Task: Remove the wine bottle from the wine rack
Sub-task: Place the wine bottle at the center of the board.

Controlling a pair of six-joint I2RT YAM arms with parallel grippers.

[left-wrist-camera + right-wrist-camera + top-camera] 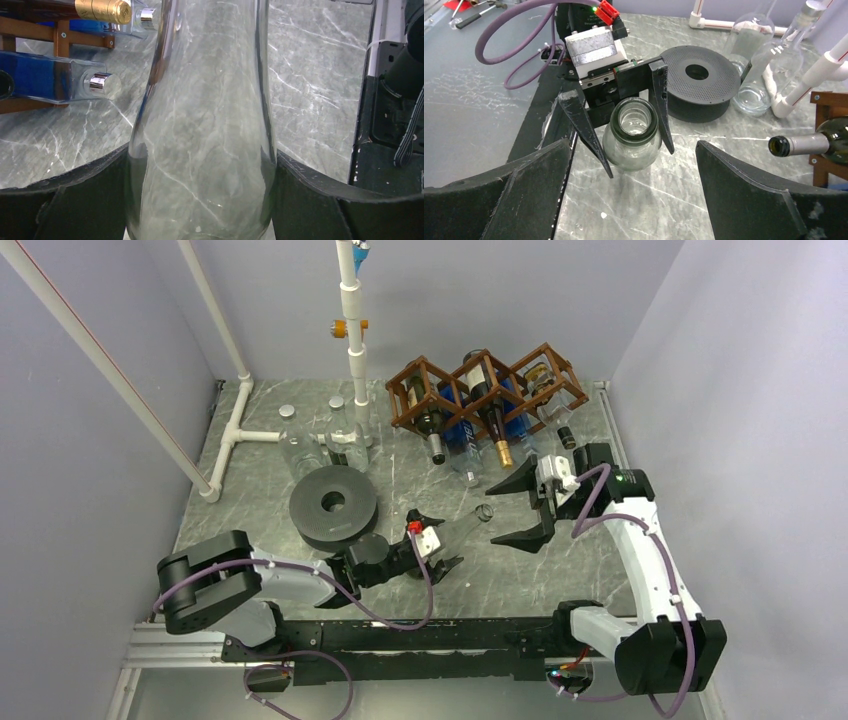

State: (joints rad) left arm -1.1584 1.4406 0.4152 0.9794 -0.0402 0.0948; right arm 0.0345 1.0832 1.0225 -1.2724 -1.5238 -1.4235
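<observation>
Clear glass filled the left wrist view: a clear bottle [200, 125] sat between the two black fingers [75, 195], and both of them pressed on its wide body. So the left gripper [440, 542] was closed on this bottle. In the top view the bottle lay below the centre of the frame, well apart from the wooden wine rack [448, 388] at the upper middle. I judged that it was already off the rack. The right gripper [490, 515] stood wide open with nothing in it, one finger on each side of the bottle's mouth and not touching it.

Some things could go wrong from here. The glass is smooth and round and only one gripper held it, at the thick part, so it might slip or turn between the fingers. If the right gripper closed off-centre on the narrow neck, it could push the bottle out of the left grip. If the bottle were let go, it might roll on the table [560, 570].

Only the top view showed the whole rack with other bottles in it. Only the left wrist view showed the fingers touching the glass. The right wrist view showed most clearly that the mouth had no cap. Whether the bottle rested on the table, I could not tell.
</observation>
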